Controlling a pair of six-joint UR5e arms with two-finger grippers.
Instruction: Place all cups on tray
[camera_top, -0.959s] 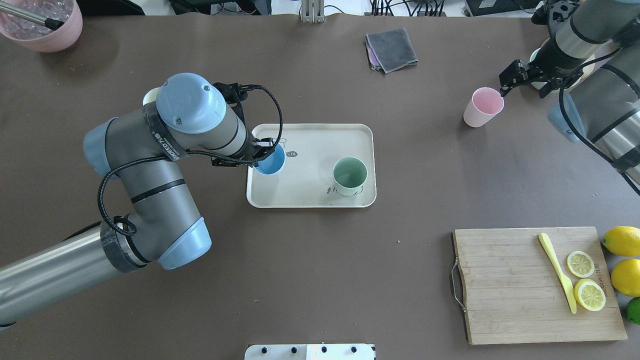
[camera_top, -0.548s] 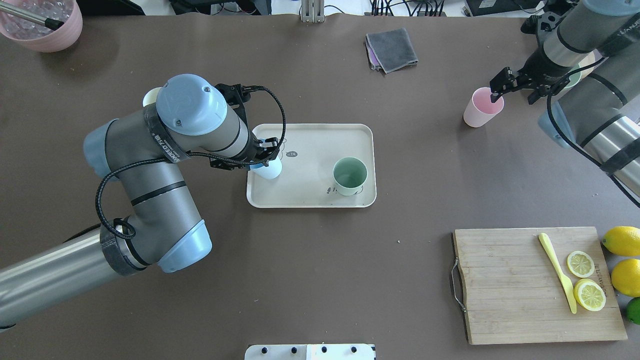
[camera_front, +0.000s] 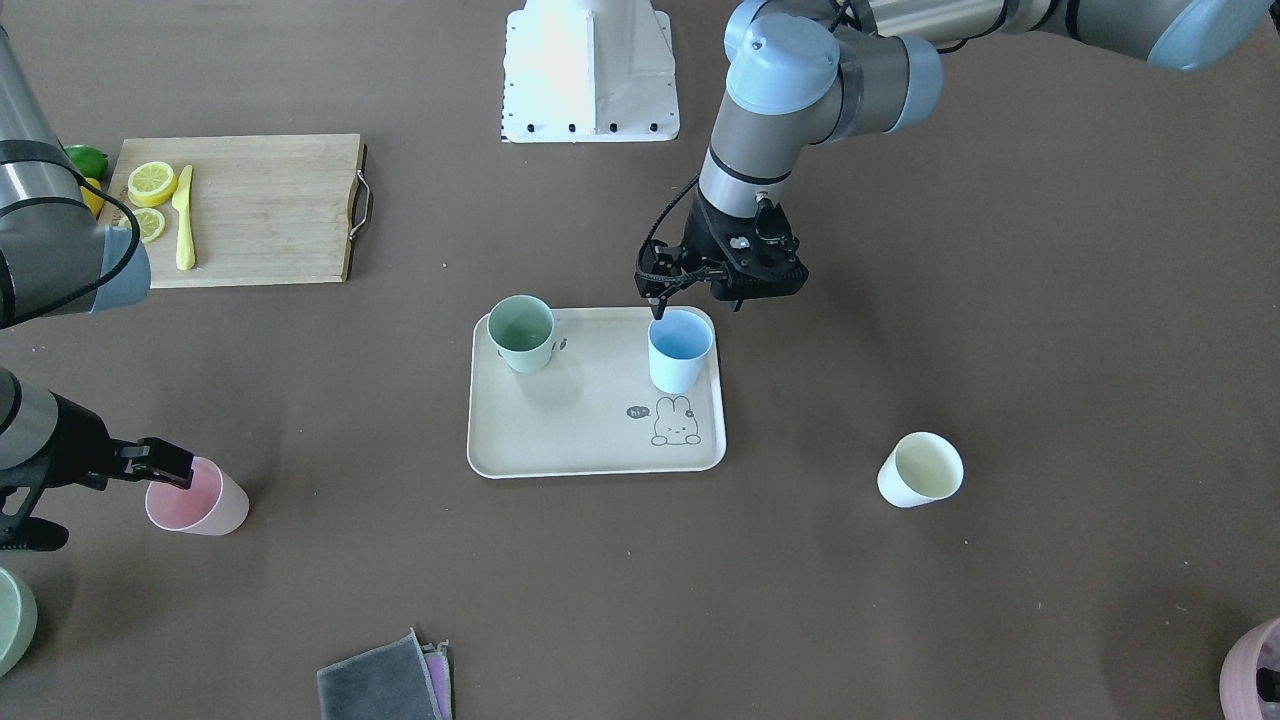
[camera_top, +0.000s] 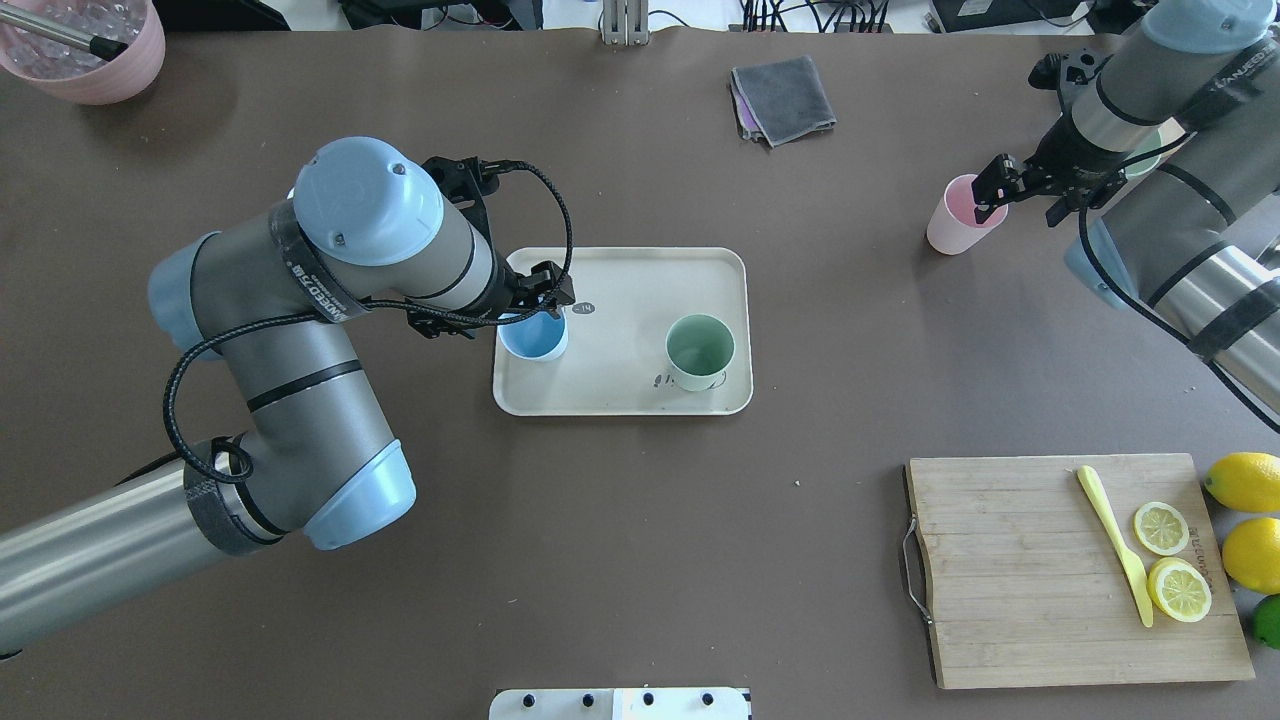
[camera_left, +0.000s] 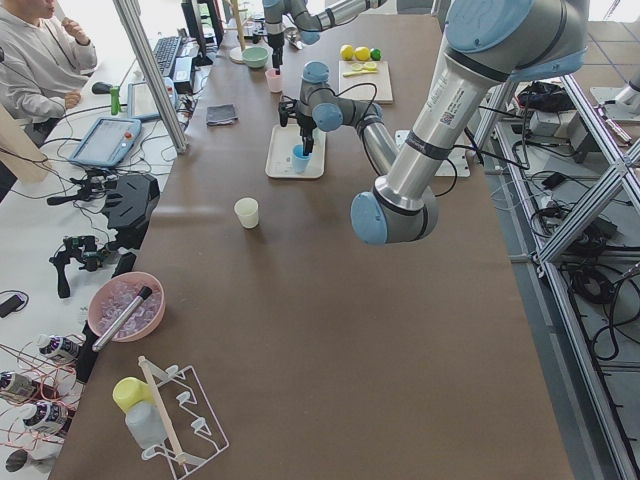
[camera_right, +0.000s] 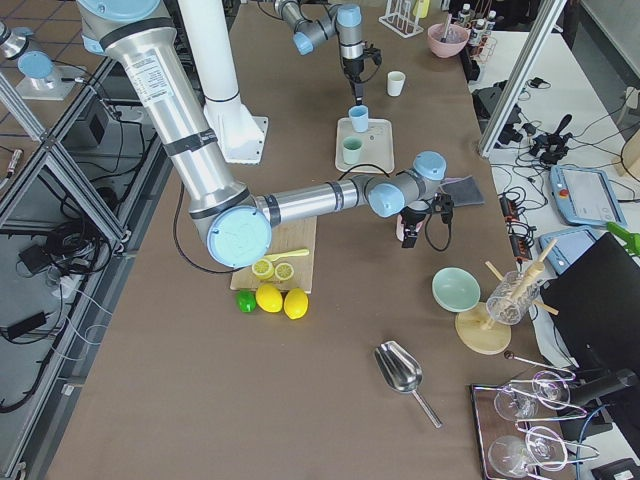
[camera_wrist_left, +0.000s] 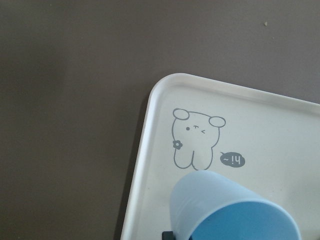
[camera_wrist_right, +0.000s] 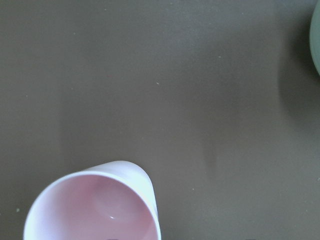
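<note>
The cream tray (camera_top: 640, 398) (camera_front: 560, 445) lies mid-table. The mint green cup (camera_top: 699, 352) (camera_front: 521, 333) and the light blue cup (camera_top: 535, 338) (camera_front: 680, 355) stand upright on it. My left gripper (camera_top: 542, 310) (camera_front: 657, 308) reaches down to the blue cup's rim and is wide open there. The wrist view shows that cup (camera_wrist_left: 220, 205) beside the bunny print. The pink cup (camera_top: 955, 225) (camera_front: 200, 500) (camera_wrist_right: 95, 210) stands on the table. My right gripper (camera_top: 988, 200) (camera_front: 172, 465) is open at its rim. The cream-yellow cup (camera_front: 921, 470) (camera_left: 246, 212) stands alone on the table, hidden behind my left arm in the overhead view.
A wooden cutting board (camera_top: 1010, 570) with lemon slices and a yellow knife sits front right, with whole lemons (camera_top: 1245, 480) beside it. A folded grey cloth (camera_top: 785, 98) lies at the back. A pink bowl (camera_top: 85, 50) sits back left. A green bowl (camera_front: 10, 620) is near my right arm.
My left gripper has brought the blue cup from tilted to upright on the tray's left end. My right gripper has moved left to the pink cup's rim.
</note>
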